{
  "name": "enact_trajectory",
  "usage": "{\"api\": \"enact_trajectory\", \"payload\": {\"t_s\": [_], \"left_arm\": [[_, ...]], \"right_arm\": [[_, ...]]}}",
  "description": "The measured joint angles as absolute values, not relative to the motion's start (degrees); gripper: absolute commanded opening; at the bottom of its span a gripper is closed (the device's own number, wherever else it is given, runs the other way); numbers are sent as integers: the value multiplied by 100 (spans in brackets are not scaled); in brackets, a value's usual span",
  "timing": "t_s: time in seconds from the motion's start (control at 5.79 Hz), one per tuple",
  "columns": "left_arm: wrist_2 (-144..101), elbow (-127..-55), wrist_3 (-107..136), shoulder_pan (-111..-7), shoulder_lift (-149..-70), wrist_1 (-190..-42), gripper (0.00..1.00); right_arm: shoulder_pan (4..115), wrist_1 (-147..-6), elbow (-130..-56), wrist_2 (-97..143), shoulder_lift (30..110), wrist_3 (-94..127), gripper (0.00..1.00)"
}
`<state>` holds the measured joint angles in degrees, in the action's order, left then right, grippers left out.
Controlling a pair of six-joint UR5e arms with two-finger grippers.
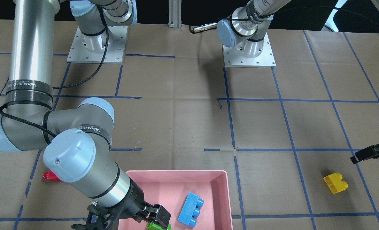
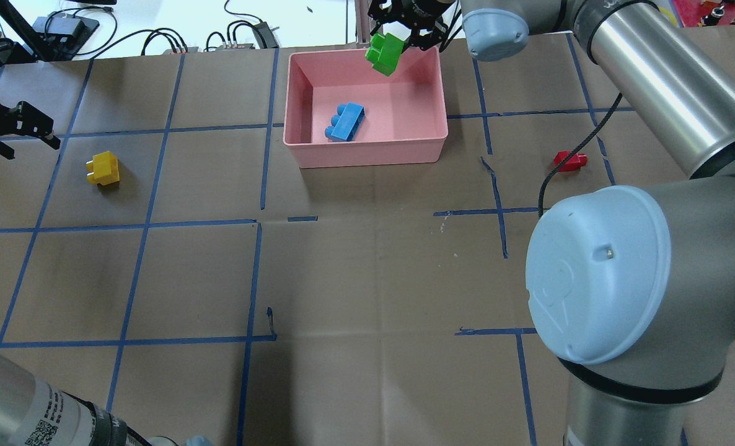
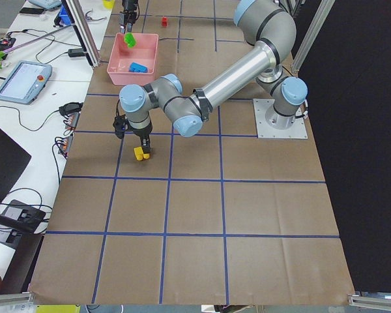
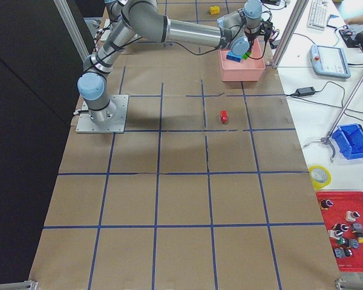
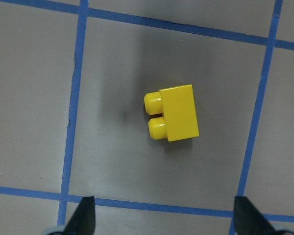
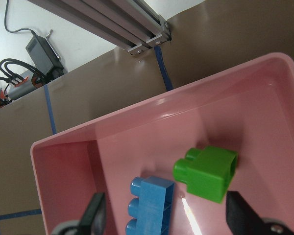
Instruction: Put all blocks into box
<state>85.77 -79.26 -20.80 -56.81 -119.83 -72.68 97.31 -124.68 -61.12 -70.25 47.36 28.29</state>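
The pink box (image 2: pixel 367 155) stands at the table's far middle, with the blue three-stud brick (image 2: pixel 344 121) lying inside it. My right gripper (image 2: pixel 404 31) hangs over the box's far side. In the right wrist view its fingers are spread wide, and the green brick (image 6: pixel 206 174) sits loose between them above the box floor, clear of the left finger. The yellow brick (image 2: pixel 103 168) lies on the table at the left. My left gripper (image 5: pixel 165 218) is open well above it. The red brick (image 2: pixel 570 161) lies on the table right of the box.
My right arm's big elbow (image 2: pixel 597 272) and forearm (image 2: pixel 646 80) fill the right side of the overhead view. Cables and devices (image 2: pixel 64 28) and an aluminium post (image 6: pixel 137 34) stand beyond the table's far edge. Blue tape lines grid the brown table.
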Motion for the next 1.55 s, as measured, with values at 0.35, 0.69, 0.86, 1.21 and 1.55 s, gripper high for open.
{"api": "enact_trajectory", "payload": {"t_s": [0.35, 0.69, 0.86, 1.21, 1.55], "left_arm": [[8651, -7819, -1479, -6069, -12743, -6178, 98], [8955, -7850, -810, -6421, -13045, -5808, 99], [9022, -7933, -766, -6422, -13000, -5826, 98], [9162, -8022, -871, -6251, -12817, -6074, 98], [9132, -8147, -1128, -6079, -12862, -6065, 97]], "right_arm": [[9738, -12436, -6150, -7597, 4888, 2422, 100], [9590, -11998, -6547, -8180, 5475, 1758, 99], [9329, -11632, -6901, -8426, 5910, 1276, 99], [8386, -11304, -7790, -8783, 6635, 250, 98], [7662, -12015, -8920, -8844, 6923, -409, 97]]}}
